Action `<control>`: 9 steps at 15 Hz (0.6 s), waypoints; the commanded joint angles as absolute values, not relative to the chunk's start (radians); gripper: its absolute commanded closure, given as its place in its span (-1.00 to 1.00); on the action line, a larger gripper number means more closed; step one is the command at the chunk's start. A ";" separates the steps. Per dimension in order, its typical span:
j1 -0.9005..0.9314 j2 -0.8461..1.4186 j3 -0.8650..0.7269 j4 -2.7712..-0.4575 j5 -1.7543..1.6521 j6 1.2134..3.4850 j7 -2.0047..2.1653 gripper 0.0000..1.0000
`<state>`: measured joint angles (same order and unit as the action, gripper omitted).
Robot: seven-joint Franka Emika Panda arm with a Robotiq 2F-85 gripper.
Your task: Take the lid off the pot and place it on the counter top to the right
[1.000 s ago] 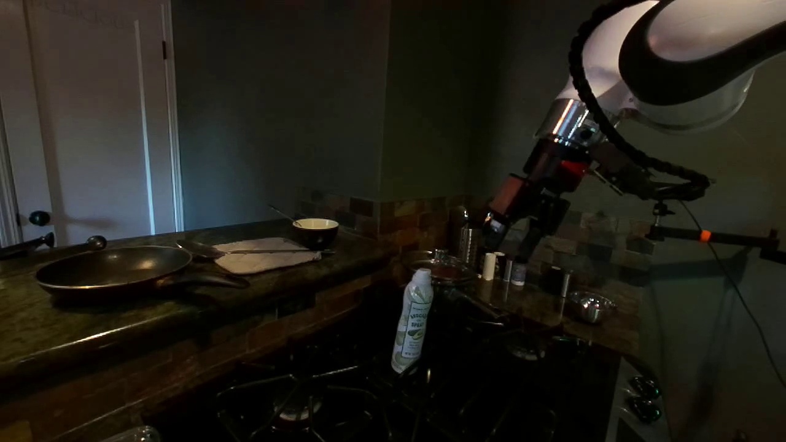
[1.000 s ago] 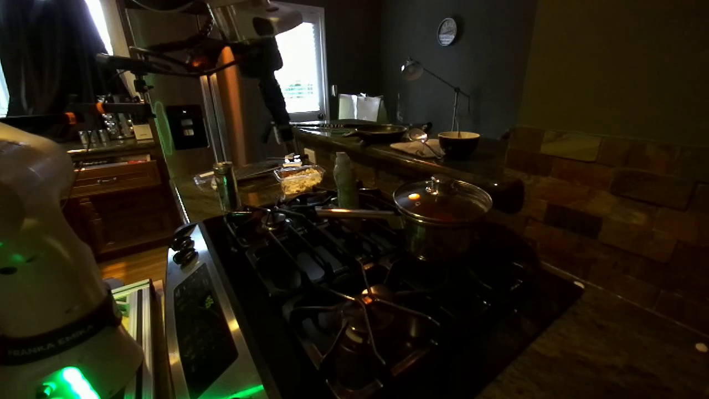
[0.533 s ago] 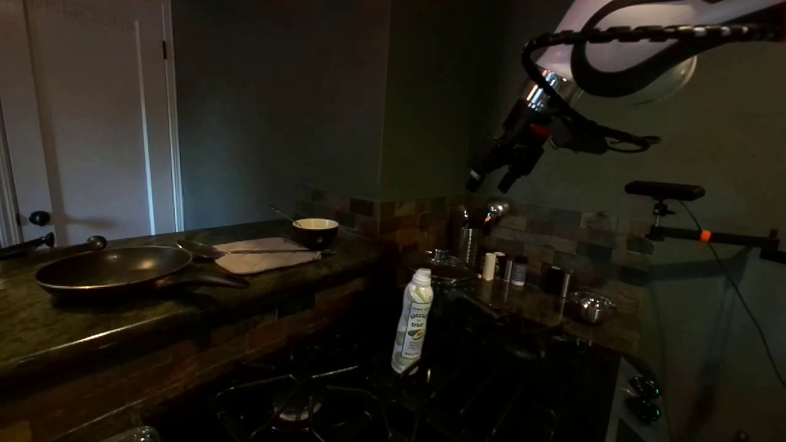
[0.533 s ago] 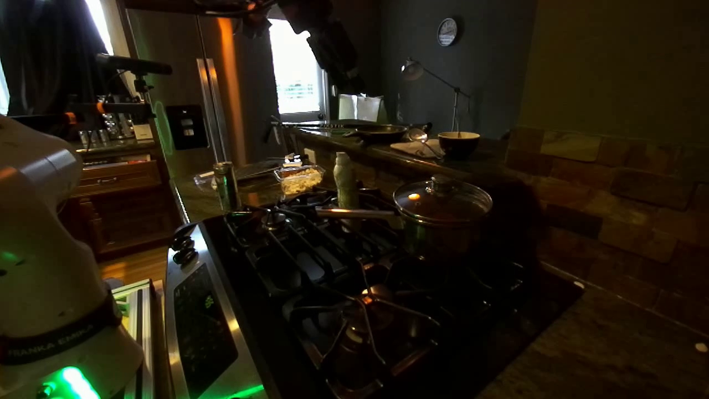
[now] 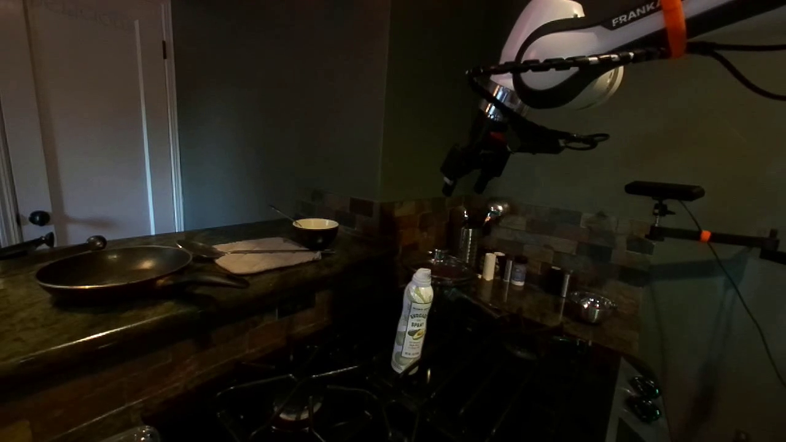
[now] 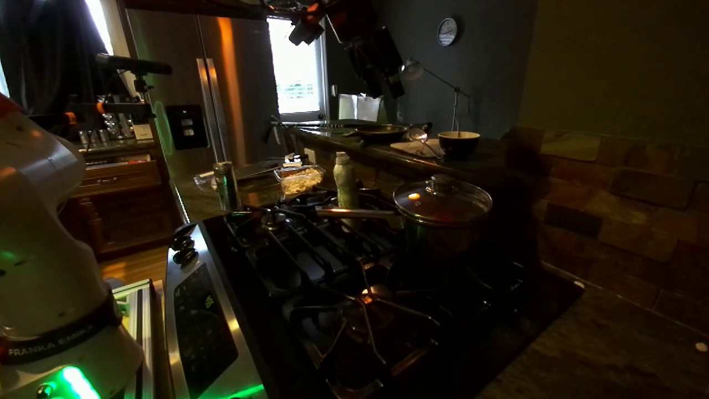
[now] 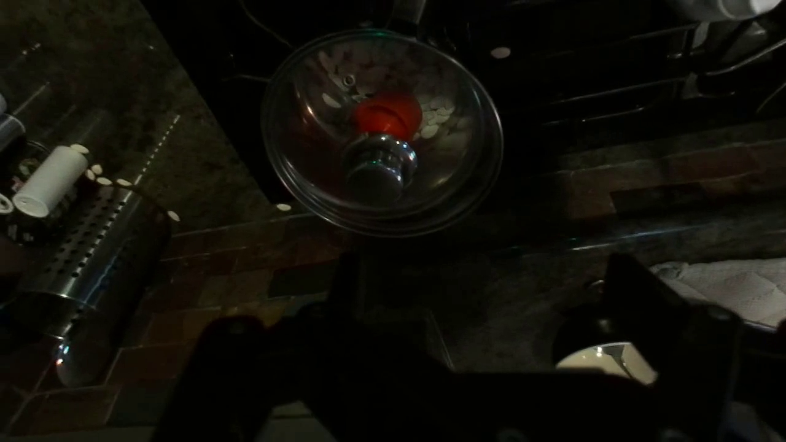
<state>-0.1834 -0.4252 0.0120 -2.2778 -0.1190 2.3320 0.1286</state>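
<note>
A long raised worktop [image 5: 37, 325] of mottled brownish-green stone crosses a dim kitchen, with a black gas cooktop [image 6: 310, 266] set lower beside it. A white Franka robot arm [image 5: 565, 49] reaches in above the cooktop. On the worktop sit a dark frying pan [image 5: 116, 267] and a pale cloth [image 5: 270, 262]. Down on the cooktop, near one end of the worktop, stands a long-handled saucepan [image 6: 437, 238], its clear glass lid [image 6: 460, 205] in place on the rim, silvery knob [image 6: 441, 184] uppermost. The pincer [image 5: 465, 186], its two fingers [image 5: 453, 164] spread well apart, hangs in the air higher than the lid and apart from it in both exterior views. An avocado spray bottle [image 5: 412, 331] stands on the cooktop near the saucepan. A dark bowl [image 5: 315, 236] with a cream interior rests just beside the cloth, across which lies a long-handled utensil [image 5: 201, 248].
</note>
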 commanded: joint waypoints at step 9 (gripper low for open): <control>-0.169 -0.127 -0.004 -2.124 -0.228 2.264 0.375 -1.00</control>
<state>-0.2001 -0.1266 0.0262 -2.1255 -0.2235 2.2666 0.3730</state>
